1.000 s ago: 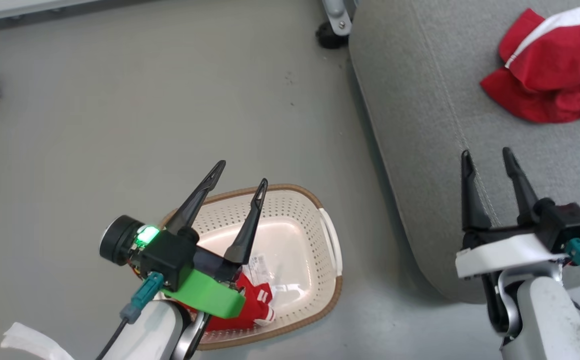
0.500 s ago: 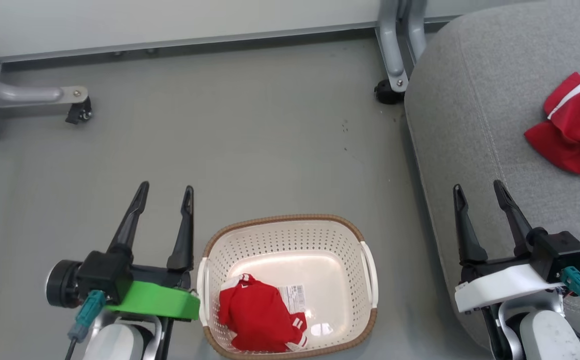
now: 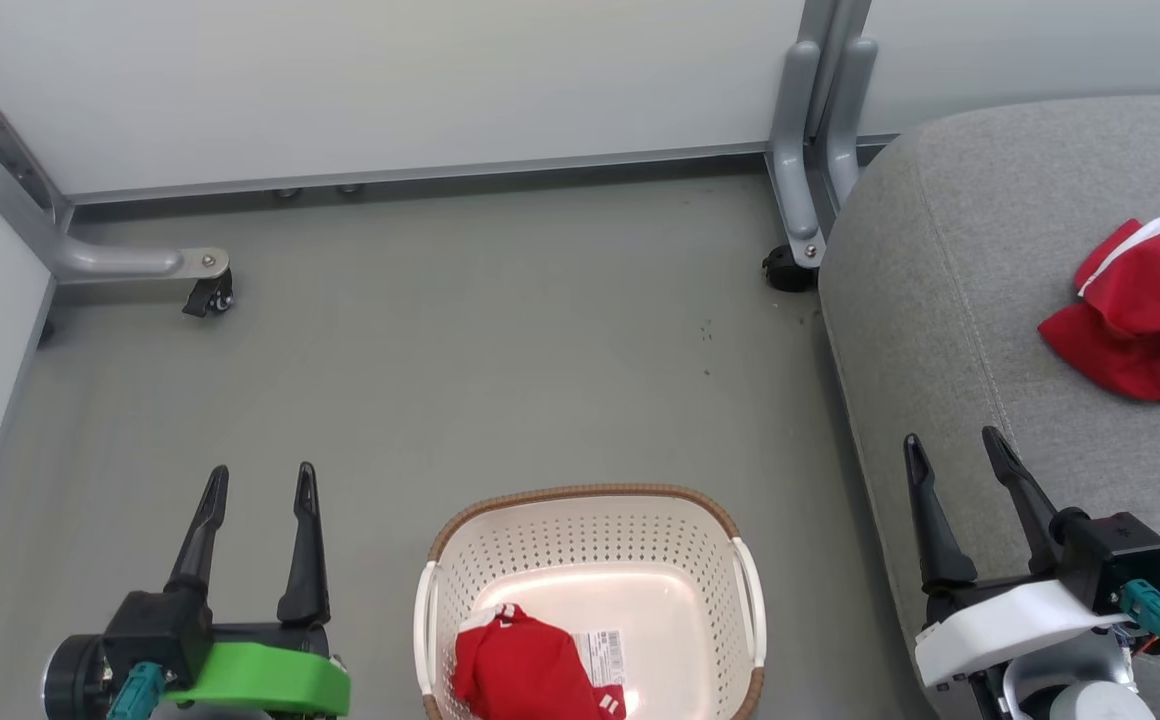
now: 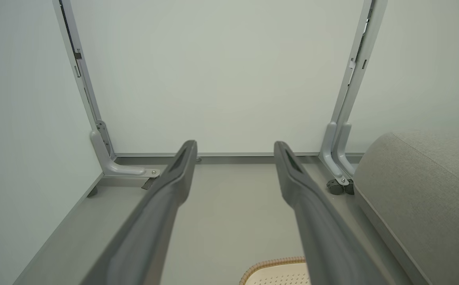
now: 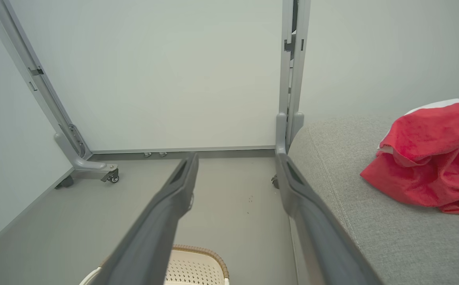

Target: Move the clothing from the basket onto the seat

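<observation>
Both claws are released and you're holding nothing. Your left claw (image 3: 262,470) is low on the left over the floor (image 3: 490,350), fingers spread and pointing up the head view. It is near the basket (image 3: 590,493) but apart from it. Your right claw (image 3: 949,437) is at the lower right, fingers spread too, over the near edge of the seat (image 3: 940,280). You can't tell whether it touches the fabric.

The basket stands upright on the floor between your two claws, cut by the bottom edge of the head view. One red garment (image 3: 515,670) lies crumpled in its left part with white trim showing. A paper label (image 3: 605,655) sits just beside it on the basket bottom.

A second red garment (image 3: 1140,320) with a white stripe lies bunched on the seat at far right, well apart from your right claw and cut by the frame edge.

In the left wrist view the fingers (image 4: 180,170) stand wide with floor between them. The basket rim is at the bottom edge and the seat corner is on the right.

In the right wrist view the fingers (image 5: 180,182) are wide as well, with the basket rim low between them. The right finger runs along the seat edge, and the second red garment lies off to its right.

Behind it all are pale wall panels (image 3: 390,80) and grey posts (image 3: 820,130) on casters (image 3: 788,270).
</observation>
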